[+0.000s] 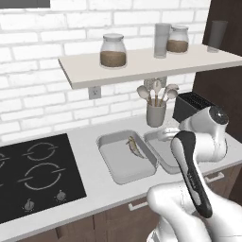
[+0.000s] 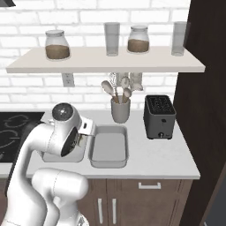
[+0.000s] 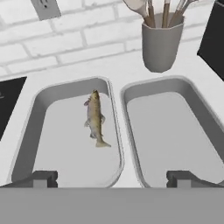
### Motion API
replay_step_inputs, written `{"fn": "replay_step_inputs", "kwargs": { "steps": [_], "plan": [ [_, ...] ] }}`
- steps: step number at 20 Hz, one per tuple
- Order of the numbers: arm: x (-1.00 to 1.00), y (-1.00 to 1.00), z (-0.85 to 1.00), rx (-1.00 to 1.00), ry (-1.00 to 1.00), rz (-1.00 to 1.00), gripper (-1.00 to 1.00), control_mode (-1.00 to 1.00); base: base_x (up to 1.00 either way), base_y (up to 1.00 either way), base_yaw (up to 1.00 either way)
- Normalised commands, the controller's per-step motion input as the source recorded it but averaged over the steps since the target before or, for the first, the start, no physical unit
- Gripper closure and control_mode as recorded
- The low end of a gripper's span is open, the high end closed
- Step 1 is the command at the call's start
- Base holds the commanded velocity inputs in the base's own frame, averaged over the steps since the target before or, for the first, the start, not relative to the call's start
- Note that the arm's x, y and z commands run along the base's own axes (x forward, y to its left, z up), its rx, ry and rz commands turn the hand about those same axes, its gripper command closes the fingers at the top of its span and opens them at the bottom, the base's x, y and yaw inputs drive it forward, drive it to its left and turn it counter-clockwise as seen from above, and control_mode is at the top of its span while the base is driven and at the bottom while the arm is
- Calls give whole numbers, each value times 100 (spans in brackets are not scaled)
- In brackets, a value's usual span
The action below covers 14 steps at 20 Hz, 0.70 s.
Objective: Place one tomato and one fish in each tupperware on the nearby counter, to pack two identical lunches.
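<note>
a small brown-gold fish (image 3: 96, 119) lies lengthwise in the left of two shallow light-grey rectangular trays (image 3: 36, 114), near its right wall; the matching right tray (image 3: 197, 105) sits just beside it on the pale grey-white counter (image 1: 94, 175). the robot's two-finger gripper (image 3: 110, 178) hangs above the pair, fingers spread wide and holding nothing. behind the trays stands a grey utensil crock (image 3: 161, 43), with a black toaster (image 2: 159, 116) to the right.

Two light-grey tupperware trays (image 3: 26, 131) (image 3: 205, 118); fish (image 3: 95, 118) mottled olive-brown, paler belly. Counter (image 1: 94, 175) pale grey-white. At 12 o'clock, grey utensil cup (image 3: 161, 43); white brick wall (image 1: 42, 94). Black toaster (image 2: 159, 115).
</note>
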Motion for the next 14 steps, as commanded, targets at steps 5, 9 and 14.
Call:
{"fn": "replay_step_inputs", "kwargs": {
  "steps": [5,9,14],
  "plan": [
    [-100,-53,-2,-1,0,-3,-100,-100,0,0,0],
    [-100,17,-38,-18,0,-1,-100,-100,0,0,0],
    [-75,97,-23,-20,-15,2,-100,-100,0,0,0]
  ]
}}
